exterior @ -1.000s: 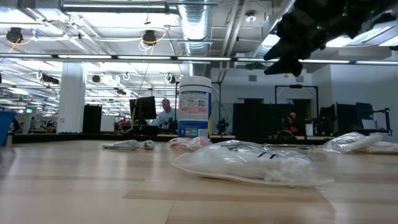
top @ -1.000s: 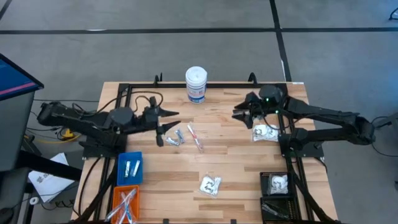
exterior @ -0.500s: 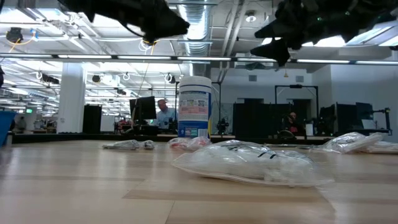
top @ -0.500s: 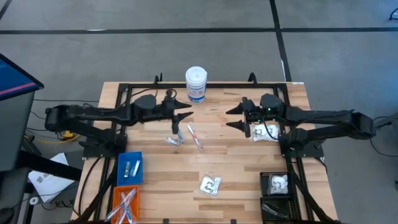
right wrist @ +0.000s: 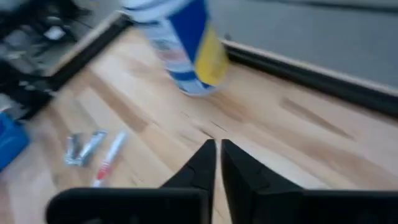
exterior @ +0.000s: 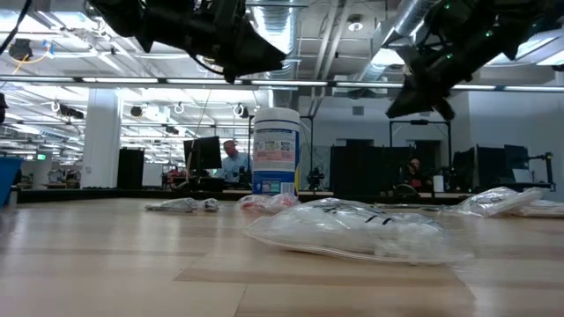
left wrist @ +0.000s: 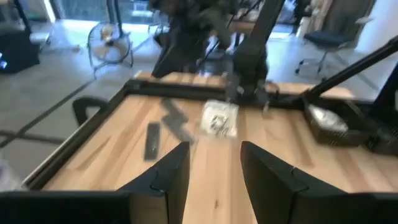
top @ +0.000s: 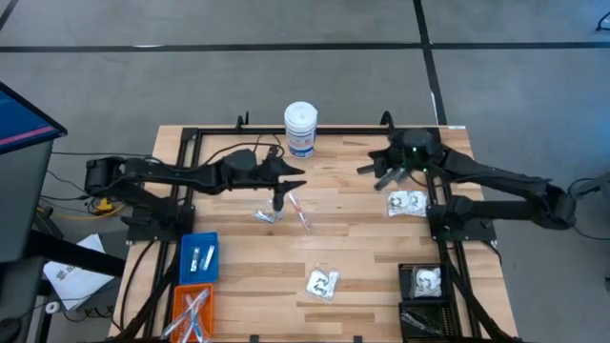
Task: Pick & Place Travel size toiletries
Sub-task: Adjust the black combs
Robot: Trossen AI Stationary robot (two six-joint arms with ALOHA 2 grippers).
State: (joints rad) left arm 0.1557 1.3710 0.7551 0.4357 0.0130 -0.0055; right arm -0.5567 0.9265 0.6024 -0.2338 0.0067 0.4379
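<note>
Two small silver tubes (top: pixel 267 214) and a thin white-and-red stick (top: pixel 300 211) lie flat on the table's middle. They also show in the right wrist view: the tubes (right wrist: pixel 83 148), the stick (right wrist: pixel 109 158). One clear packet (top: pixel 322 283) lies toward the near edge, and another packet (top: pixel 408 203) lies at the right. My left gripper (top: pixel 291 179) hangs open in the air just beyond the tubes, with nothing between its fingers (left wrist: pixel 168 177). My right gripper (top: pixel 372 173) hangs shut and empty above the table, left of the right-hand packet (left wrist: pixel 219 118).
A tall white canister (top: pixel 300 129) with a blue label stands near the far edge. A blue bin (top: pixel 198 257) and an orange bin (top: pixel 191 310) sit at the near left, and black bins (top: pixel 424 283) at the near right. A black frame (top: pixel 191 143) rims the table.
My left gripper has gone toward the table's right edge and sunk a little, now past the tubes. My right gripper, spread wide half a second ago, has shut on nothing, rolled, and drawn a little toward the far edge.
</note>
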